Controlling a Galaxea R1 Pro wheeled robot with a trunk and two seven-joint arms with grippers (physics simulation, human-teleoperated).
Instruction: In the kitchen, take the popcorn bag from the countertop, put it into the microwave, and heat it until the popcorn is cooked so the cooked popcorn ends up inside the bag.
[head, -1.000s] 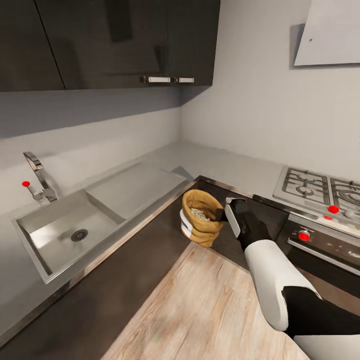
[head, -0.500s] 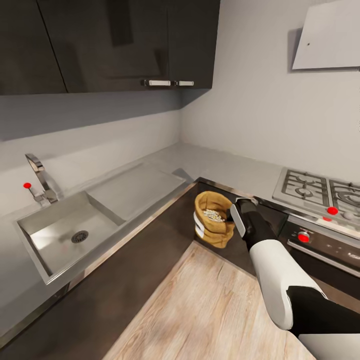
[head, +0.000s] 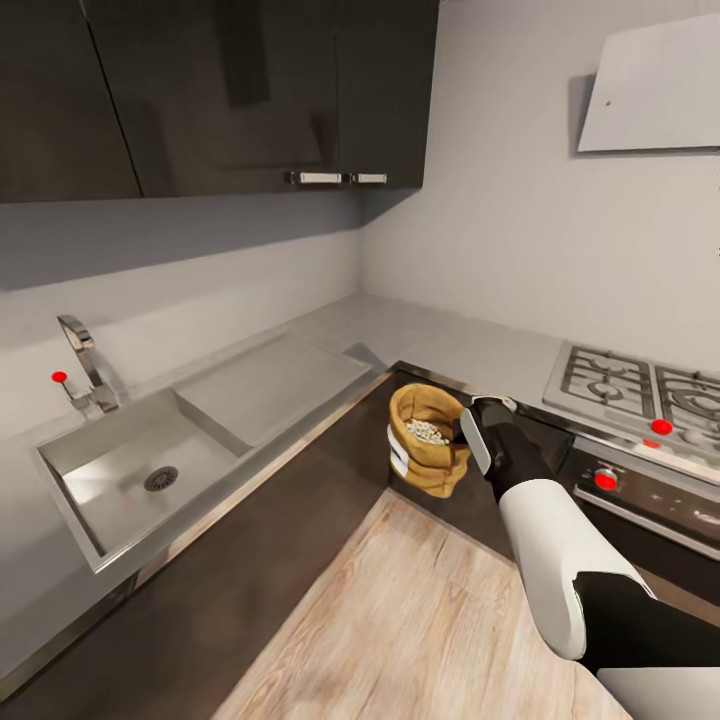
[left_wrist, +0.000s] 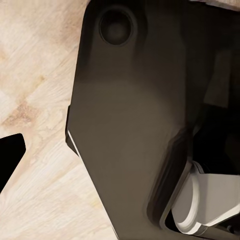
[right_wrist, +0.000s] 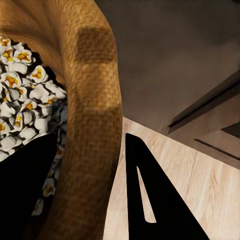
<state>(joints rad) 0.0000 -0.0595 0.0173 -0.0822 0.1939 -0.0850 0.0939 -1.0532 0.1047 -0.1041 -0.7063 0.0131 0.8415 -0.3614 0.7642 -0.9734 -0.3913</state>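
Above floor, right gripper (head: 462, 428) still holding popcorn bag (head: 428, 440); camera shifted.

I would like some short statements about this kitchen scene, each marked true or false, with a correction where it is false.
1. The right gripper pinches the rim of the mustard-yellow crinkled popcorn bag. True.
2. The bag rests on the grey steel countertop. False: it is held in the air over the light wood floor.
3. Whitish popcorn fills the bag. True.
4. The steel sink basin holds dishes. False: it looks empty.
5. The gas hob has a pot on it. False: its grates are bare.
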